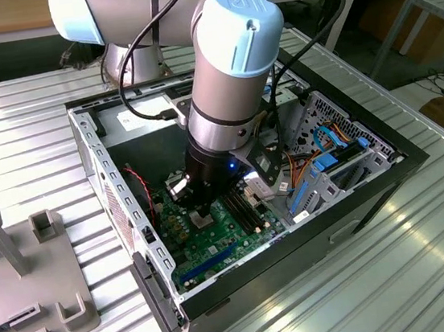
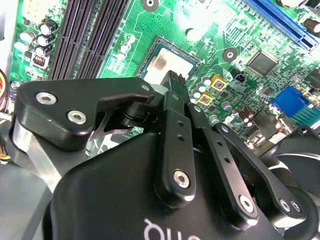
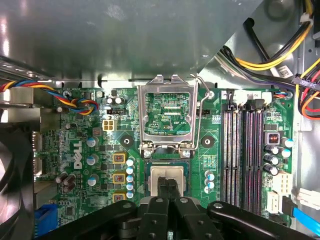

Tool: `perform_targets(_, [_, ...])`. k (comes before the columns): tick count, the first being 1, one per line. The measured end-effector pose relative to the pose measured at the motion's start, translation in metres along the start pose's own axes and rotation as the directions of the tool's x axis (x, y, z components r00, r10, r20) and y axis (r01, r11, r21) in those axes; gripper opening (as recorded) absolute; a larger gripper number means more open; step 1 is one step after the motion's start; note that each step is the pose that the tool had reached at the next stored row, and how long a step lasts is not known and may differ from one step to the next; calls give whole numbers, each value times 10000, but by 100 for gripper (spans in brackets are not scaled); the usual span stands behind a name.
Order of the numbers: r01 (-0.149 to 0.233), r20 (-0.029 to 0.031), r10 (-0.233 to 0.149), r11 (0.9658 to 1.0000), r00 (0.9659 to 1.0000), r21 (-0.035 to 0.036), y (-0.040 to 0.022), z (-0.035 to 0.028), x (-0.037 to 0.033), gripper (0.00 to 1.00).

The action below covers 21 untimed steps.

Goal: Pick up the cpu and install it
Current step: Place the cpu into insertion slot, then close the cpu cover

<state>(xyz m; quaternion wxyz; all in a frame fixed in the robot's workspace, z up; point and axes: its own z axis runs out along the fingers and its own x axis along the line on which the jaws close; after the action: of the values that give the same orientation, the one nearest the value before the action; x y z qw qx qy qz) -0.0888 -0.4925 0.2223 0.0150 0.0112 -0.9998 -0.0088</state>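
The cpu (image 3: 158,173) lies flat in the socket on the green motherboard (image 1: 216,248), its dull grey centre showing inside a dark border; it also appears in the second wrist view (image 2: 162,61). My gripper (image 3: 167,184) hangs straight over it inside the open computer case, and in the exterior view the gripper (image 1: 203,217) is down at the board. The fingers (image 2: 174,85) are shut together, tips at the middle of the cpu. Whether they touch it I cannot tell. The metal socket frame (image 3: 167,117) stands flipped open beside the socket.
Long black memory slots (image 3: 242,150) run alongside the socket. A black fan (image 3: 10,175) sits on the other side. Coloured cables (image 1: 326,153) and a drive cage fill the case's end at the exterior view's right. A grey fixture (image 1: 26,287) stands on the table at the exterior view's left.
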Motion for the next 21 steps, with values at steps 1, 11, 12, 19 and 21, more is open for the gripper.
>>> perform_targets(1, [1,0,-1,10000,10000,0,0,0,0,11])
perform_targets(11, [0,-17,0,10000,10000,0,0,0,0,11])
perform_targets(12, [0,-18,0,10000,10000,-1,0,0,0,11])
perform_targets(19, [1,-21,-1,10000,10000,0,0,-35,1,11])
perform_targets(21, [1,-21,-1,10000,10000,-1,0,-57,1,11])
